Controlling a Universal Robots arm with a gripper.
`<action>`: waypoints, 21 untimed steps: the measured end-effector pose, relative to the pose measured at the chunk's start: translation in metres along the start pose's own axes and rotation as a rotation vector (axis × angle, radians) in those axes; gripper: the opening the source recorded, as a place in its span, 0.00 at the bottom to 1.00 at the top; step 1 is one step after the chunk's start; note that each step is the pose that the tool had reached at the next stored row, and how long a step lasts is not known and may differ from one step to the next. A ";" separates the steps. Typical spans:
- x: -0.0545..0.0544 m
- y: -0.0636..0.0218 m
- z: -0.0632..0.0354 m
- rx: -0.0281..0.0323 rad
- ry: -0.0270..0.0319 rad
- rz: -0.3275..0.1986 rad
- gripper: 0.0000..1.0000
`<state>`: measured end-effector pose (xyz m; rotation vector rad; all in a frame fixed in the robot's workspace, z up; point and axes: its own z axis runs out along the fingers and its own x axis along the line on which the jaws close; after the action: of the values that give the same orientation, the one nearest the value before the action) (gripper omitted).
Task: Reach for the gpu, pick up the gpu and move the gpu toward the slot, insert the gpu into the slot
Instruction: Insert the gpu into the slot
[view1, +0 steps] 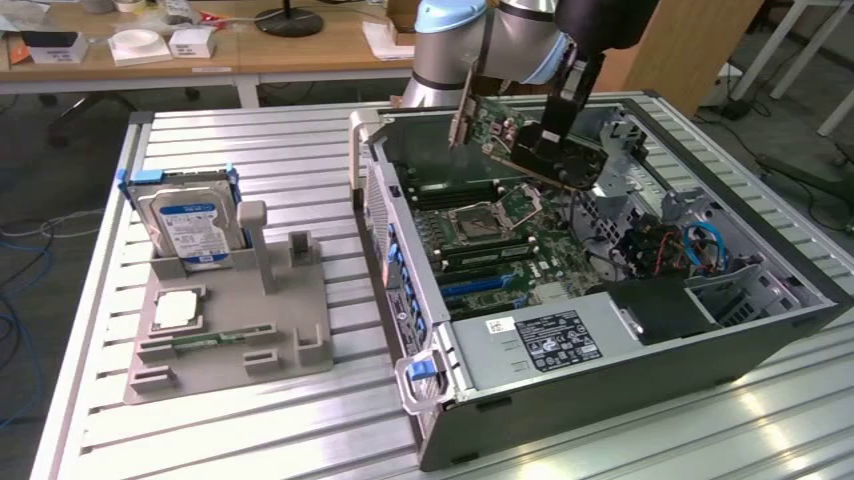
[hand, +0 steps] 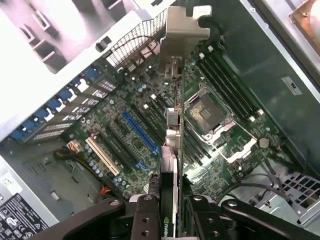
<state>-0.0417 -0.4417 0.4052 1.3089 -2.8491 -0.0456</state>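
The thin flat black rectangular graphics card, the gpu (view1: 514, 130), is held clamped between the fingers of the black end effector (view1: 563, 150), whose jaws are closed on the card's end away from its bright metal bracket (hand: 182, 30). In the wrist view the gpu (hand: 175, 150) is seen edge-on, gripped on both faces by the end effector (hand: 172, 212). In the exterior view the card is seen raised above the open dark grey computer case (view1: 601, 370), tilted, and clear of the green motherboard (view1: 534, 250) lying inside. The step in hand is judged to be the carrying of the gpu toward the slot: the pick-up is done and the insertion is not yet begun. The long narrow blue plastic slot (hand: 140, 132) is taken to be the target, though black strips of similar length lie just beside it and it cannot be told which is meant. The card is poised nearer the square silver processor socket (hand: 207, 112) than the slot, and its line crosses the slot's line at an angle. For insertion, the card would need to be turned parallel to the slot, levelled, brought directly over it and lowered straight, with the bracket kept toward the case's perforated rear wall (hand: 135, 40). A silver hard drive with a blue label (view1: 187, 225) stands in a grey holder on the ribbed aluminium surface (view1: 267, 140), well apart from the case.
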 end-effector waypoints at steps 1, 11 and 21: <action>0.000 -0.0003 0.0007 0.0011 -0.0009 -0.005 0.26; -0.002 -0.0026 0.0080 0.0064 -0.0031 -0.104 0.26; -0.002 -0.0033 0.0137 0.0148 -0.0075 -0.227 0.26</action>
<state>-0.0380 -0.4418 0.3914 1.6314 -2.6968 -0.0304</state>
